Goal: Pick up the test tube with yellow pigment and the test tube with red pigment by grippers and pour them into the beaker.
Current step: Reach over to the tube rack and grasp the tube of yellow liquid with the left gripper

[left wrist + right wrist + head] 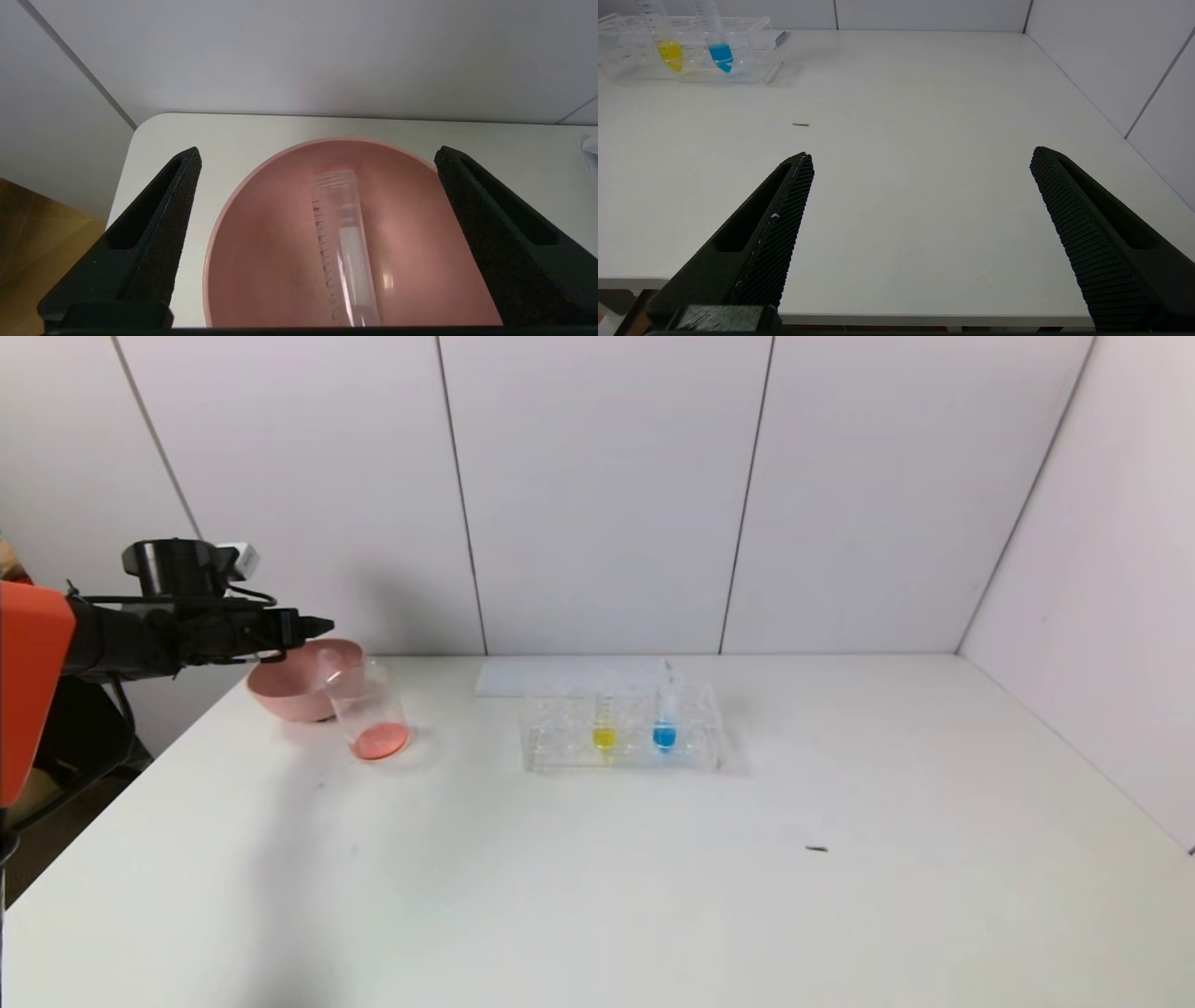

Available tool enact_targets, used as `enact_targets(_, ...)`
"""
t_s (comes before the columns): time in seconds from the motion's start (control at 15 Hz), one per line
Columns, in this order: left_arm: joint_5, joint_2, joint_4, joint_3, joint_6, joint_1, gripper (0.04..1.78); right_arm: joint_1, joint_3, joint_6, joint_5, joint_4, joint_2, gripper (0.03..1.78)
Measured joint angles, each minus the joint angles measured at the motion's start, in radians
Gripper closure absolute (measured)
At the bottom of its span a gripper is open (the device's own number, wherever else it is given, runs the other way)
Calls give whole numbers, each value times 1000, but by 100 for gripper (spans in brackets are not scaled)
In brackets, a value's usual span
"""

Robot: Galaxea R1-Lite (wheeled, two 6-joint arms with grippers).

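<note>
Left gripper (317, 156) fingers (154, 233) spread wide, holding nothing, poised above pink bowl (261, 261); emptied clear tube (343, 247) lies loose inside bowl. Beaker (369, 712) just beside bowl, red liquid pooled in its bottom. Yellow tube (604, 723) upright in clear rack (560, 747) mid-bench (653, 896), blue tube (665, 719) next to it. Right gripper (920, 154) fingers wide apart, empty, raised over near bench edge, well apart from rack

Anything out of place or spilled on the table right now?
No spill. One oddity: an empty test tube lies slanted in the pink bowl, not in the rack, under the open left gripper. Also a small dark speck on the table.
</note>
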Motion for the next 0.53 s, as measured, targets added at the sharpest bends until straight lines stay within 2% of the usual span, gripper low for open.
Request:
enact_targets(0.27,0,-59,0,29,4,-3,6,0,0,0,0,0,0,11)
enact_targets(0.53,2,-172,-28,139,3,-21,6,-1,0,0,0,0,0,11)
